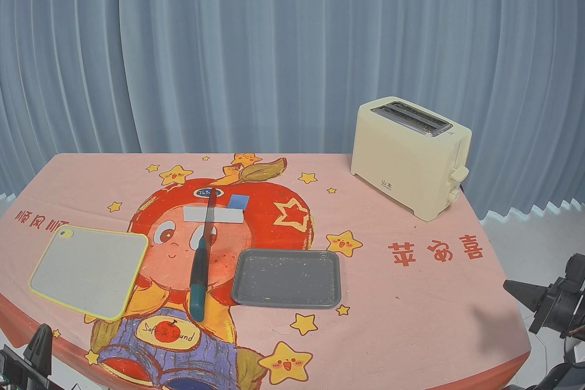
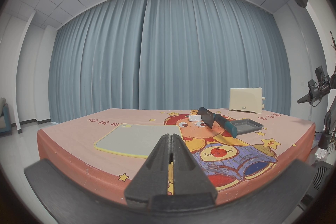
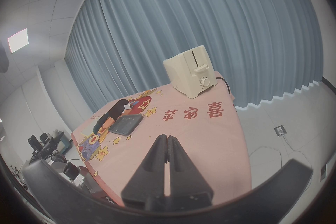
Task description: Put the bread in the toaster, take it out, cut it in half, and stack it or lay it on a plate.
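Observation:
A cream two-slot toaster stands at the table's back right, its lever side facing the right edge. A grey rectangular plate lies near the middle. Just left of it lies a knife with a teal handle, blade pointing away. A grey cutting board with a yellow rim lies at the left. My left gripper hovers just off the table's front left edge, shut and holding nothing. My right gripper hovers off the table's right side, also shut and holding nothing.
The rectangular table wears a pink cartoon-print cloth. A white strip and a small blue patch lie under and beside the knife blade. A blue curtain closes off the back. The toaster's cord trails off the far edge.

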